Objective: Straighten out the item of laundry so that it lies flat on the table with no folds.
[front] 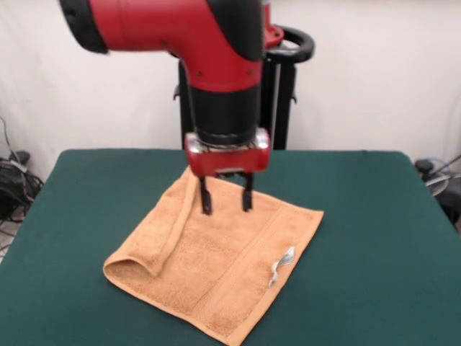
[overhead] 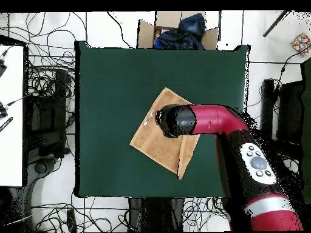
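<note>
Towel (front: 216,277) is mostly flat, one edge flap (front: 175,227) folded over. Gripper (front: 227,204) hangs open, nothing held; flap's edge should be pinched and dragged outward, low.

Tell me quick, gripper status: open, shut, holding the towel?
Gripper: open, fingers apart, holding nothing, poised over the towel, whose one edge is folded over.
</note>
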